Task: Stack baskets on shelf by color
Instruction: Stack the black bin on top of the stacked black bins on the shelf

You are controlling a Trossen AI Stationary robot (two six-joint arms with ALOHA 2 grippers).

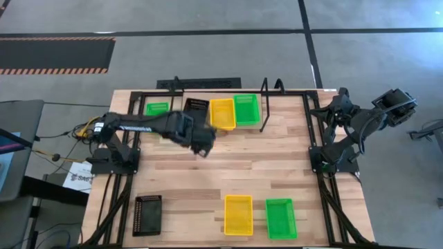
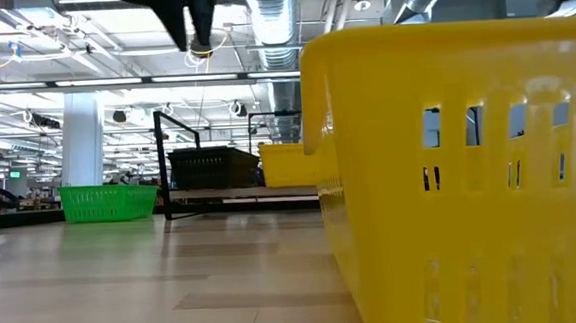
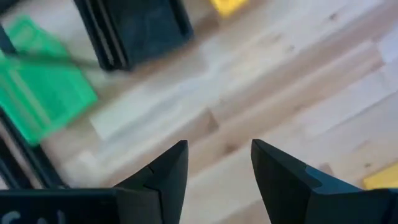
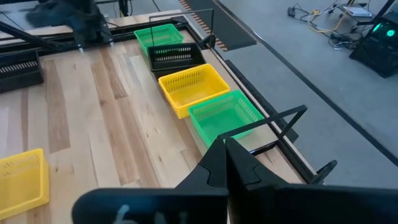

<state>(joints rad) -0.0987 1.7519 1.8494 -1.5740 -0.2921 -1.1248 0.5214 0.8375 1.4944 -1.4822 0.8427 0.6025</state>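
Looming yellow perforated plastic basket (image 2: 469, 170) blocks much of the low view; left gripper (image 3: 217, 168) hangs spread, empty; right gripper (image 4: 225, 163) clenched, empty.

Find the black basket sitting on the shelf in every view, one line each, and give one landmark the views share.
High view: the black basket sits on the shelf, partly hidden by the left arm, beside a yellow basket.
Low view: black basket at centre, far across the table.
Left wrist view: dark blurred shape near the top edge, likely this basket.
Right wrist view: black basket between green and yellow ones.
Shared landmark: the neighbouring yellow basket.
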